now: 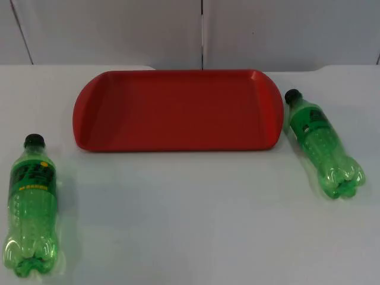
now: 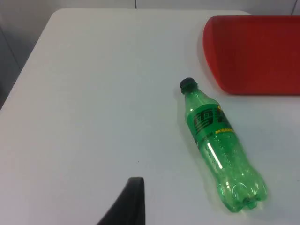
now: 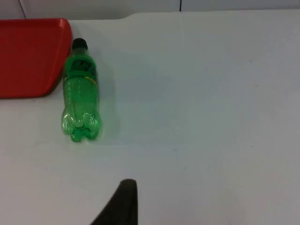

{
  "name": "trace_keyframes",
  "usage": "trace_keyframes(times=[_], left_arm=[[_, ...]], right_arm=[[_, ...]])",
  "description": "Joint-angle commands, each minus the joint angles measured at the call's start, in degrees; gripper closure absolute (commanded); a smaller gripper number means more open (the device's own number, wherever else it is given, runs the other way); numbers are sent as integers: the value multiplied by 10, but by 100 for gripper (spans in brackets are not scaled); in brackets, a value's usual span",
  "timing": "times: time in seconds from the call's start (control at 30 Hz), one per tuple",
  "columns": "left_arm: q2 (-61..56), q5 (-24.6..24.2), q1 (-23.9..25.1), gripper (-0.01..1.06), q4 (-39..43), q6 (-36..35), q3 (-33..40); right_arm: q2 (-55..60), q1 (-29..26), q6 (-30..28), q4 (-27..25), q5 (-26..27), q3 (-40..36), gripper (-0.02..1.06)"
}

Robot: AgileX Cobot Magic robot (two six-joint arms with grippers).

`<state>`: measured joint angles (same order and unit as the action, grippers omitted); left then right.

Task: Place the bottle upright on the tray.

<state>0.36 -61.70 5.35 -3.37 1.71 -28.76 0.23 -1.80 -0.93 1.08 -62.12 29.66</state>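
A red tray [image 1: 178, 110] lies at the back middle of the white table, with nothing on it. Two green plastic bottles with black caps lie on their sides, caps toward the wall. One bottle [image 1: 32, 208] is at the front left, apart from the tray. The other bottle [image 1: 323, 142] lies just off the tray's right end. In the left wrist view the left bottle [image 2: 218, 150] lies near the tray [image 2: 258, 51], and my left gripper [image 2: 131, 201] is held back from it. My right gripper [image 3: 123, 201] likewise stays well short of the right bottle [image 3: 80, 91] beside the tray [image 3: 28, 56].
The grey partition wall [image 1: 202, 29] closes off the table behind the tray. Bare white table top [image 1: 190, 214] stretches between the two bottles in front of the tray.
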Motion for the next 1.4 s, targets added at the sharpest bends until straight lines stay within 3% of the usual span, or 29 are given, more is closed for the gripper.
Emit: trace_keyframes(times=[0.0,0.8,1.37], left_arm=[[10,4,1,0,-9,1,-10],[342,44,1,0,-11,1,-158],[571,104,1,0,-11,10,-230]], right_arm=[[-2,-3,0,-1,4,-1,-1],[-2,-3,0,-1,4,-1,-1],[-2,-3,0,-1,4,-1,-1]])
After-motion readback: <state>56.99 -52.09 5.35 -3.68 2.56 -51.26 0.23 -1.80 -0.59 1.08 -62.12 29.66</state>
